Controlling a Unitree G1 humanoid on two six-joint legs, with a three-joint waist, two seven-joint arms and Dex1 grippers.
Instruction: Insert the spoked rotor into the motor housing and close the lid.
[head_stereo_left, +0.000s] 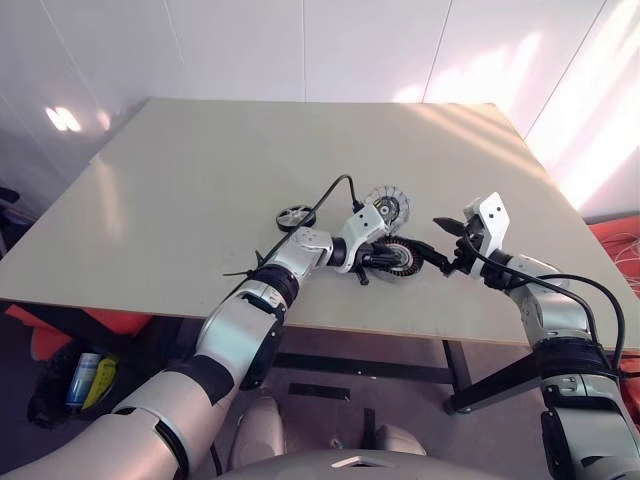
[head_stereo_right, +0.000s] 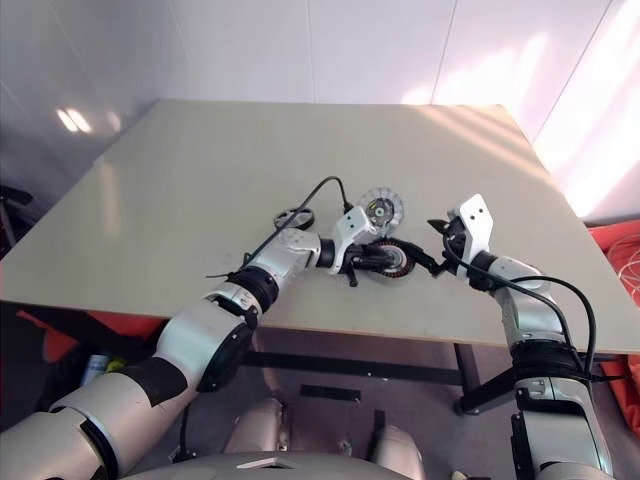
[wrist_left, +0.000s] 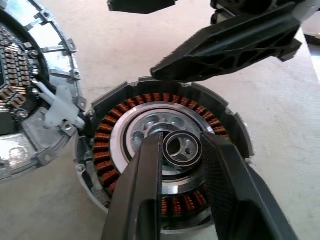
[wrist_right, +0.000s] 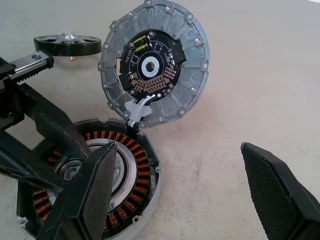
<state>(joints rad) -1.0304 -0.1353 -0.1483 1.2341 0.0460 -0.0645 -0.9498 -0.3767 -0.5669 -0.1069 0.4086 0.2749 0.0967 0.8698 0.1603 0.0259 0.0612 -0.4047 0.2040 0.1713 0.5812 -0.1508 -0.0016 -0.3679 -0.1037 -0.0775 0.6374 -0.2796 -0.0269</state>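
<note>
Near the table's (head_stereo_left: 180, 160) front edge, in the head views, the motor housing (head_stereo_left: 398, 258) lies flat with the lid (head_stereo_left: 388, 208) just behind it, inner face up and touching its far rim. The spoked rotor (head_stereo_left: 295, 216) sits well to the left, untouched, so insertion has not begun. The left gripper (head_stereo_left: 392, 258) reaches in over the housing from the left; the right gripper (head_stereo_left: 447, 245) waits at its right side.

From the left wrist, that gripper's fingers (wrist_left: 137, 195) stand slightly apart around a small black ring (wrist_left: 182, 149) at the housing's hub; whether they pinch it or merely flank it I cannot tell. Probably it is seating or clearing this ring before the rotor goes in.

From the right wrist, the right fingers (wrist_right: 272, 190) are spread wide and empty, one over the housing's rim, likely ready to steady it.
</note>
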